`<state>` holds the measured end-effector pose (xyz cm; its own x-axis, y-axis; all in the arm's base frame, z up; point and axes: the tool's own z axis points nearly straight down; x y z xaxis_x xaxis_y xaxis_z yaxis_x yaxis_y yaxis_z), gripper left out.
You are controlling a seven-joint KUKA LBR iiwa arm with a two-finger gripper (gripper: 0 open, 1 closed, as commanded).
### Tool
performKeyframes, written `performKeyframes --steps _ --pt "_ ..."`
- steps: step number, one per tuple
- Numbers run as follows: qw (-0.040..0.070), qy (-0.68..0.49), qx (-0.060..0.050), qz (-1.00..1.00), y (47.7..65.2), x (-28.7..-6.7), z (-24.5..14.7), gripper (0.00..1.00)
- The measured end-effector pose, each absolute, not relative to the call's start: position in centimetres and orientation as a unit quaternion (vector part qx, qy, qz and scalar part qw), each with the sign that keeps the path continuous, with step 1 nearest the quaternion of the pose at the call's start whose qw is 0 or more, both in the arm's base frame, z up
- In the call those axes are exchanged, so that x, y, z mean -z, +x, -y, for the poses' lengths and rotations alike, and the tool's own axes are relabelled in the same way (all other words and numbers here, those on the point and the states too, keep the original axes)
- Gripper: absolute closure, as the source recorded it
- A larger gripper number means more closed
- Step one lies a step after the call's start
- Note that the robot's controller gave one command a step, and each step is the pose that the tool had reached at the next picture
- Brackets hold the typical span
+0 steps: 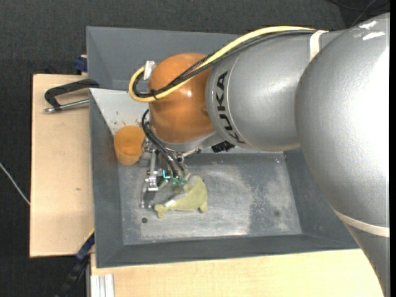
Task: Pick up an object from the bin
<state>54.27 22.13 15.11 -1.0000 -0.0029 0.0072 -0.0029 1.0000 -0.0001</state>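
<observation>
My gripper (162, 184) reaches down into the left part of the bin, under the orange wrist cover. Its metal fingers stand at the left end of a pale yellow-green soft thing (189, 199) that lies flat on the bin floor, and they touch or overlap its edge. An orange cup (128, 145) lies just up and left of the fingers, by the bin's left wall.
The big grey arm and its orange cover hang over the bin's upper middle and right, hiding what lies beneath them. A yellow cable runs along the arm. Bare bin floor shows to the right of the yellow-green thing and along the front.
</observation>
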Motion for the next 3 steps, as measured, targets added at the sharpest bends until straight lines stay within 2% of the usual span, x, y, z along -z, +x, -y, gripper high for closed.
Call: performKeyframes --steps 1,2,3 --pt "0.002 0.095 -0.001 0.995 53.8 -7.9 -16.2 0.0" --pt "0.0 0.096 0.001 0.995 53.9 -8.1 -16.4 1.0" --pt "-0.006 0.096 0.002 0.995 52.1 -21.7 -18.7 1.0"
